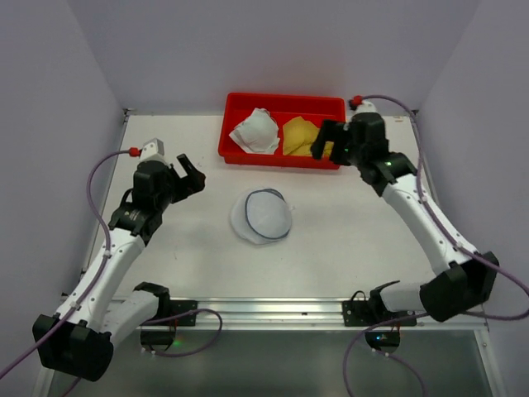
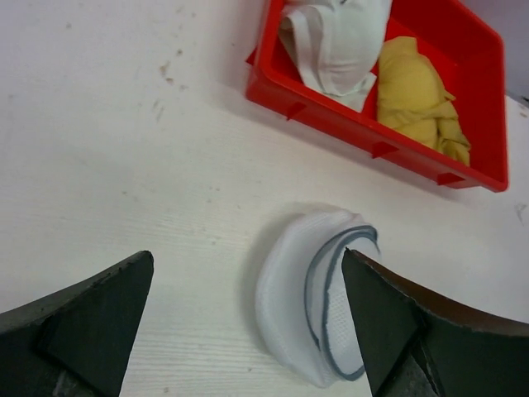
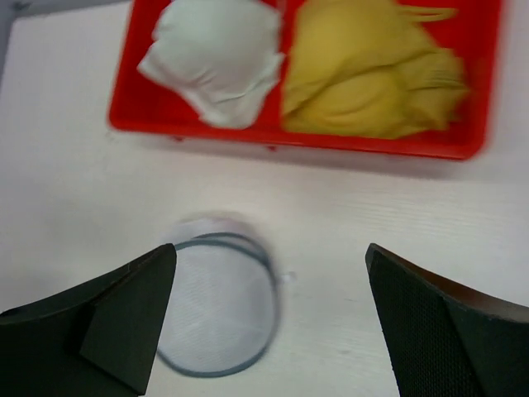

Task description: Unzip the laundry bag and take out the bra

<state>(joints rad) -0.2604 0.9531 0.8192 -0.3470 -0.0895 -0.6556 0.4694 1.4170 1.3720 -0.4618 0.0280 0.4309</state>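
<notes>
Clear of the light laundry bag (image 1: 263, 215) on the table (image 1: 182, 248), with left gripper (image 1: 191, 171) and right gripper (image 1: 331, 142) both spread, empty.

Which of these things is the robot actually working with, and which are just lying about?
In the job: round white mesh laundry bag with dark zipper rim; left gripper; right gripper.
Lying about: red rectangular plastic tray; crumpled white garment; crumpled yellow garment.

The laundry bag (image 1: 261, 217) lies on the table (image 1: 347, 240), near but apart from the red tray (image 1: 273, 160).
</notes>
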